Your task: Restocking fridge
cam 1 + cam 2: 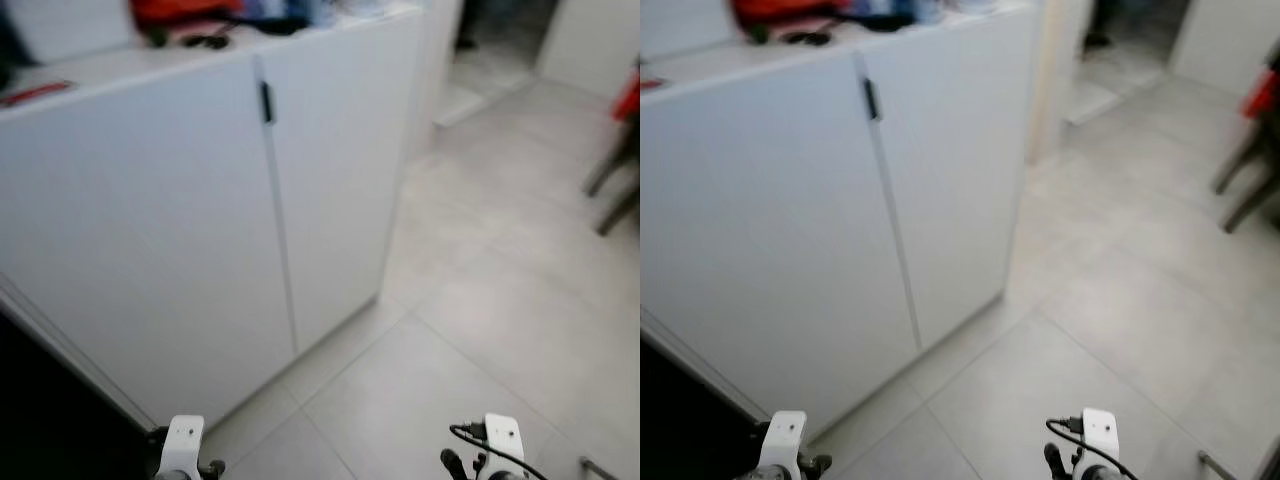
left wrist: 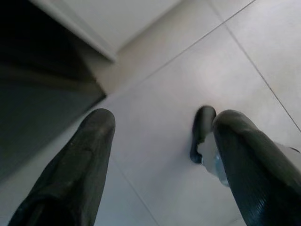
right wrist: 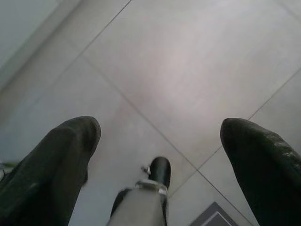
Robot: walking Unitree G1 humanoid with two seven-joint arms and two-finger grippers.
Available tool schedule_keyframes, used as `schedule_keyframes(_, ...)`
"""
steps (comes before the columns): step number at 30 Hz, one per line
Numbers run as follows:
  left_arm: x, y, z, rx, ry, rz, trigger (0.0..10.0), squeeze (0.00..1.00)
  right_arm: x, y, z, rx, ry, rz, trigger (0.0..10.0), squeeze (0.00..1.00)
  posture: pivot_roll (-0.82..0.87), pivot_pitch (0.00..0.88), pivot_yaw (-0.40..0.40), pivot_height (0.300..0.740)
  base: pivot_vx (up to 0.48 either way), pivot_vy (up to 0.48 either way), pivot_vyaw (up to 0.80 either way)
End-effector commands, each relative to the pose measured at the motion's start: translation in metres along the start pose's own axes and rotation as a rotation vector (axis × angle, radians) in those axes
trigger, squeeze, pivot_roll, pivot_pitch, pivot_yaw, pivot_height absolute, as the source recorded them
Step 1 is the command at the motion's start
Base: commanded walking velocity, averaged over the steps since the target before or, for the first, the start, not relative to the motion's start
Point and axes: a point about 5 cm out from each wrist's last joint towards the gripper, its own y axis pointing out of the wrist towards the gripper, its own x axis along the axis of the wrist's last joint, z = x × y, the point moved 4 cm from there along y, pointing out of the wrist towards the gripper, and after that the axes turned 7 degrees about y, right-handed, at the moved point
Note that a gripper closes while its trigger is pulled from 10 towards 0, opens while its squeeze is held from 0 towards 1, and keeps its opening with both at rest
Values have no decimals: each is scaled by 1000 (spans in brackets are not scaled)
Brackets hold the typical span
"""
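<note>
While both arms hang idle, a white cabinet (image 1: 200, 220) stands at ten o'clock on the grey tiled floor (image 1: 480, 330); blurred clutter (image 1: 215, 18) tops it. Left gripper (image 2: 160, 155) and right gripper (image 3: 160, 141) spread wide, empty.

Home kitchen: white cabinet (image 1: 200, 220), cluttered countertop (image 1: 90, 65), grey tiled floor (image 1: 500, 300)

White two-door cabinet (image 1: 200, 220) w/ black handle (image 1: 266, 102), pale grey tiled floor (image 1: 480, 300), chair legs (image 1: 612, 185) at right
</note>
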Motion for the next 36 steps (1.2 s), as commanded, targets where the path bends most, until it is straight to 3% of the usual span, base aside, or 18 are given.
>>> schedule_keyframes(1, -6, -1, 2, 9, -29, 20, 10000, 0, -2, 0, -2, -1, -18, 15, 10000, 0, 104, 0, -14, 740, 0, 0, 800)
schedule_keyframes(36, -9, -1, 1, -2, 6, 36, 10000, 0, -6, -1, -4, -12, -17, 23, 10000, 0, 96, 0, -13, 740, 0, 0, 754)
